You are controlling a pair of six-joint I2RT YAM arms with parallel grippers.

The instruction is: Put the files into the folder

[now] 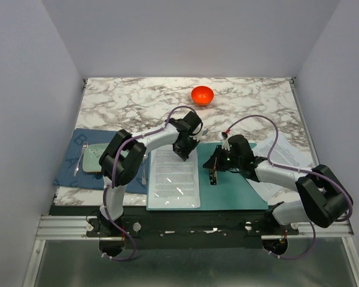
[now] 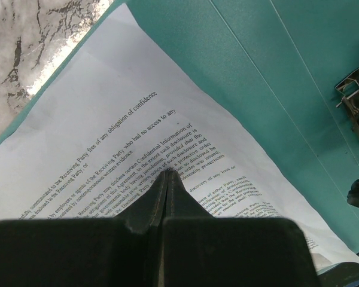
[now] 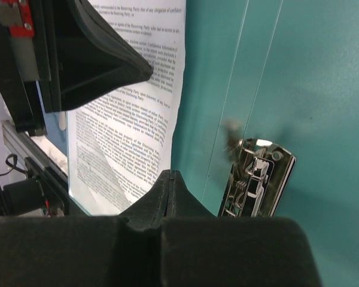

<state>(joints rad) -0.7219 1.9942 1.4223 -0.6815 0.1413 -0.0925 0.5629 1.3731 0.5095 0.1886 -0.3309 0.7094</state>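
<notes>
The teal folder (image 1: 233,192) lies open on the marble worktop (image 1: 137,98). The files (image 1: 175,179) rest flat on the folder's left half, print side up. The left pincer (image 2: 167,178) is pressed together, its tips down over the far part of the top sheet; whether they touch the paper I cannot tell. The right pincer (image 3: 170,177), also pressed together, hangs over the folder's middle, at the sheet's right edge, with the folder's metal clip (image 3: 257,179) just beside it.
</notes>
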